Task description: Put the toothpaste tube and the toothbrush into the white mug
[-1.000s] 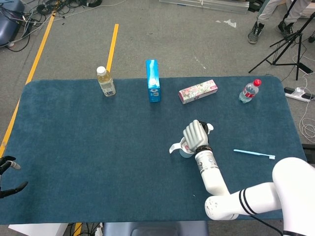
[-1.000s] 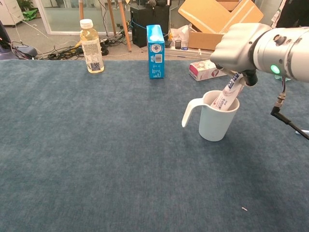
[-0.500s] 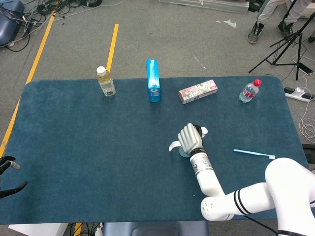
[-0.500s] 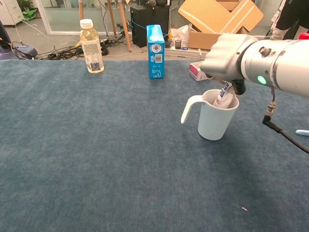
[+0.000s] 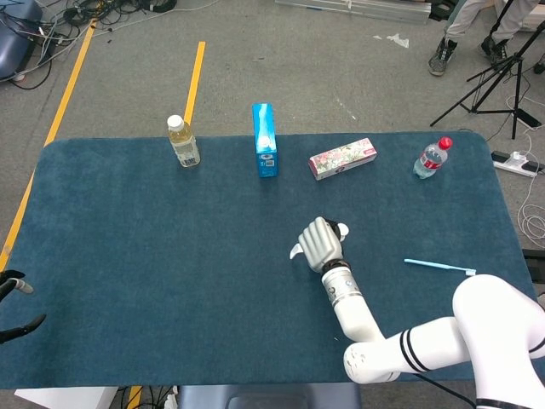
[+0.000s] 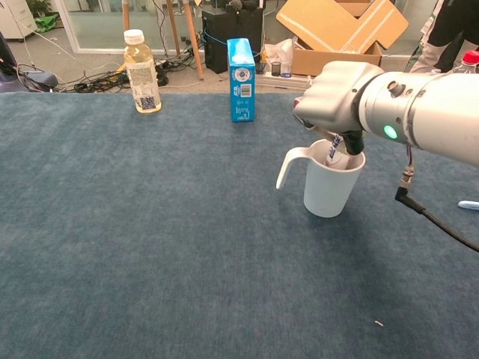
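Right arm reaches forward over the table from the lower right; right hand fisted, knuckles up, fingers curled downward; left hand barely visible at the left edge, dark fingertips apart.

Silver hand, white black-banded arm

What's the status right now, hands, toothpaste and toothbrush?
Right hand holds toothpaste tube inside white mug. Left hand idle at table edge. Toothbrush lying on table, path clear.

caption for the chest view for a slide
Right hand lowers the toothpaste tube into the white mug.
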Robot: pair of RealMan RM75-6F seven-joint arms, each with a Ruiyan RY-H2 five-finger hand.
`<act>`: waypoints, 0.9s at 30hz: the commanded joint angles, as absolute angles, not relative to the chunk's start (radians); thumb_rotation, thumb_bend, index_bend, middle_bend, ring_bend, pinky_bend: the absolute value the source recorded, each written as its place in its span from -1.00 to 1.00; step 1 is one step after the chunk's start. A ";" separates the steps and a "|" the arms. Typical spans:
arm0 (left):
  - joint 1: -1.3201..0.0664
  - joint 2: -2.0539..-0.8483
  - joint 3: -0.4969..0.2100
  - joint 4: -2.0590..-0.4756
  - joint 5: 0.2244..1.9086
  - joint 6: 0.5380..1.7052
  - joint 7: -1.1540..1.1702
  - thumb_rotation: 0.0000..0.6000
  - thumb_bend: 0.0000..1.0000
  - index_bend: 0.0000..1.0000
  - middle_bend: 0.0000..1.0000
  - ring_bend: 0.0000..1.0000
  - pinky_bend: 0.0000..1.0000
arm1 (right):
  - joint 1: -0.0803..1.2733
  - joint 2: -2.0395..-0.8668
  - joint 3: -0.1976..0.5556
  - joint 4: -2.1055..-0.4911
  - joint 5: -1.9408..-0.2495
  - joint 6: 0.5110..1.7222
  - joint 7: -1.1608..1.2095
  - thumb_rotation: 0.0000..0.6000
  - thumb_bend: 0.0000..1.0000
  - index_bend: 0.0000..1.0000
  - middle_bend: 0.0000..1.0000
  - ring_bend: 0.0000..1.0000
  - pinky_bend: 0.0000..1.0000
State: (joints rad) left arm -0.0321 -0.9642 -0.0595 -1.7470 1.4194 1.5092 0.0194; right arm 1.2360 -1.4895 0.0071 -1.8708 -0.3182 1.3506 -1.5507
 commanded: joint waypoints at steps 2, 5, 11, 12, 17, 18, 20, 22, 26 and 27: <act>-0.029 -0.964 -0.057 -1.747 1.423 1.513 0.018 1.00 -1.00 -0.06 -0.36 -0.34 -0.22 | 1.234 -1.488 0.007 -1.872 -0.328 1.345 -1.540 1.00 -0.30 -0.08 0.97 1.00 1.00; -0.030 -0.964 -0.057 -1.746 1.422 1.512 0.019 1.00 -1.00 -0.06 -0.36 -0.34 -0.22 | 1.232 -1.485 0.007 -1.876 -0.338 1.341 -1.528 1.00 -0.30 -0.15 0.97 1.00 1.00; -0.033 -0.965 -0.059 -1.745 1.417 1.504 0.022 1.00 -1.00 -0.06 -0.36 -0.34 -0.22 | 1.230 -1.473 0.010 -1.893 -0.356 1.340 -1.508 1.00 -0.31 -0.21 0.97 1.00 1.00; -0.034 -0.965 -0.060 -1.745 1.416 1.503 0.022 1.00 -1.00 -0.06 -0.36 -0.34 -0.22 | 1.229 -1.471 0.011 -1.896 -0.359 1.340 -1.505 1.00 -0.31 -0.22 0.97 1.00 1.00; -0.035 -0.966 -0.061 -1.744 1.414 1.501 0.023 1.00 -1.00 -0.06 -0.36 -0.34 -0.22 | 1.226 -1.458 0.010 -1.915 -0.376 1.343 -1.490 1.00 -0.31 -0.22 0.97 1.00 1.00; -0.035 -0.966 -0.061 -1.744 1.413 1.500 0.023 1.00 -1.00 -0.07 -0.36 -0.34 -0.22 | 1.226 -1.454 0.011 -1.921 -0.379 1.345 -1.487 1.00 -0.31 -0.22 0.97 1.00 1.00; -0.037 -0.967 -0.061 -1.743 1.410 1.497 0.025 1.00 -1.00 -0.06 -0.36 -0.34 -0.22 | 1.224 -1.443 0.015 -1.940 -0.393 1.353 -1.479 1.00 -0.31 -0.23 0.97 1.00 1.00; -0.038 -0.967 -0.062 -1.743 1.408 1.495 0.027 1.00 -1.00 -0.06 -0.36 -0.34 -0.22 | 1.223 -1.427 0.020 -1.966 -0.411 1.364 -1.469 1.00 -0.31 -0.24 0.97 1.00 1.00; -0.037 -0.968 -0.061 -1.744 1.409 1.497 0.030 1.00 -1.00 -0.06 -0.36 -0.34 -0.22 | 1.214 -1.383 0.034 -2.037 -0.455 1.396 -1.441 1.00 -0.33 -0.26 0.97 1.00 1.00; -0.036 -0.968 -0.061 -1.744 1.409 1.498 0.030 1.00 -1.00 -0.06 -0.36 -0.34 -0.22 | 1.210 -1.369 0.036 -2.057 -0.469 1.406 -1.433 1.00 -0.35 -0.26 0.97 1.00 1.00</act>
State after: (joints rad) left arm -0.0359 -0.9676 -0.0610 -1.7440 1.4093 1.4982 0.0301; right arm 1.2176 -1.3956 0.0280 -2.0225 -0.4424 1.3853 -1.4509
